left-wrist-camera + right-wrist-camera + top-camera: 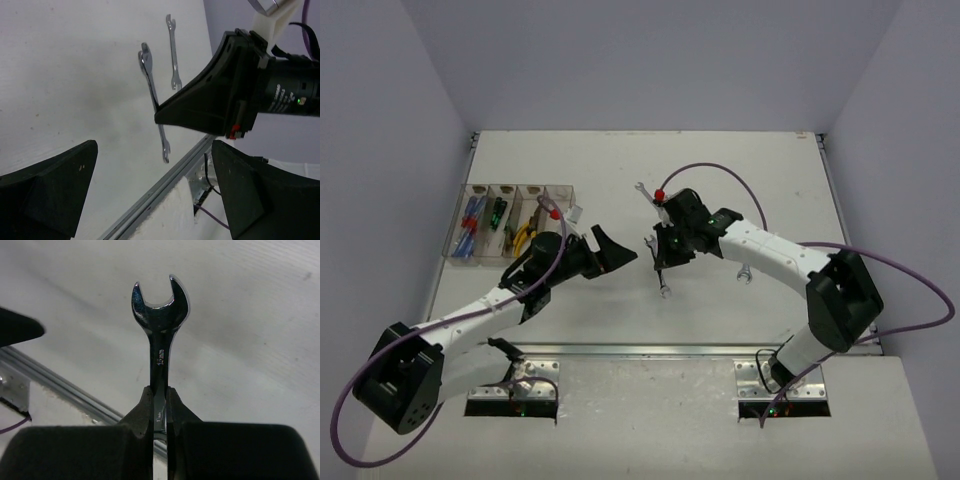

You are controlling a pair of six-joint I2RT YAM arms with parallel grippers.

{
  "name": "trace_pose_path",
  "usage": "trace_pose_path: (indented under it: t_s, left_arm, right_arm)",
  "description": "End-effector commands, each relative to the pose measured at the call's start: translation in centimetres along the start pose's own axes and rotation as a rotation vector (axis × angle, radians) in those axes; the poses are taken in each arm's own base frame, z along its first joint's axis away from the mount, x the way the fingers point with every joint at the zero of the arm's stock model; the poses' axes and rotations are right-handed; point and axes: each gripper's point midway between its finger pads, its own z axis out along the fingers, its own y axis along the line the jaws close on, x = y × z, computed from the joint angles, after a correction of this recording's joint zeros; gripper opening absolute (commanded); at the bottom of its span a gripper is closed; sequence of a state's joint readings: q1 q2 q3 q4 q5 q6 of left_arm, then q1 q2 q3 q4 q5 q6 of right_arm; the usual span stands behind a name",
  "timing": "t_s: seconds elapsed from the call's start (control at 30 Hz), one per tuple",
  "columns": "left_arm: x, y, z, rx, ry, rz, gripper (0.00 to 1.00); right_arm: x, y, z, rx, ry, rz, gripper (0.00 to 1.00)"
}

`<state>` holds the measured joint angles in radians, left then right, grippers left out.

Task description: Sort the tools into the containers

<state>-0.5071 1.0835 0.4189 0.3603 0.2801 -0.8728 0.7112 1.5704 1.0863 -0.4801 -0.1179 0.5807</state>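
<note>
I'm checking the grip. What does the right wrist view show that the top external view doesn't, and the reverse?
Only right wrist: a size marking on the wrench, clamped in the right gripper. Only top external: the containers with tools inside, and a loose wrench on the table. Both: the held wrench, with the left gripper nearby.

Tabletop: a flat, matte white rectangular tabletop, with faint grey scuffs visible in the left wrist view.
Walls: plain pale lavender-grey walls stand along the left, far and right sides of the tabletop.
Rail: a silver metal rail runs along the tabletop's near edge.
Near board: a white board lies on the near side of the rail and carries two silver metal plates.
</note>
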Motion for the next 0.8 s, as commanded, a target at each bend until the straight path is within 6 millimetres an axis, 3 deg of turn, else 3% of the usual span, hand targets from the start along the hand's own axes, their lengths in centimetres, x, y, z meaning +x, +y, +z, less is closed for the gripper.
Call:
trace_pose_path:
  t_s: [0.0,0.13,0.23,0.5,0.67,0.77]
  left_arm:
    - [-4.0,-3.2,1.6,0.066,-0.157,-0.025,0.88]
    - [-3.8,-2.7,2.2,0.041,-0.154,-0.038,0.71]
    - [-3.5,-2.9,2.4,0.054,-0.143,-0.034,0.65]
    - [-2.2,-3.7,3.0,0.090,-0.103,-0.030,0.61]
    - [-1.9,-4.6,3.6,0.115,-0.073,-0.016,0.07]
    - [-2.1,-5.0,3.8,0.113,-0.061,0.011,0.00]
  right_arm:
    - [-2.7,3.6,-1.8,-0.101,-0.127,-0.021,0.00]
    - [-3.2,5.2,-2.5,-0.142,-0.160,-0.044,0.00]
    - [-3.5,6.1,-2.9,-0.168,-0.181,-0.056,0.00]
    - [-3.6,7.9,-3.1,-0.232,-0.202,-0.079,0.00]
    - [-4.1,8.7,-3.9,-0.269,-0.237,-0.089,0.00]
    - [-4.3,8.3,-4.3,-0.254,-0.266,-0.091,0.00]
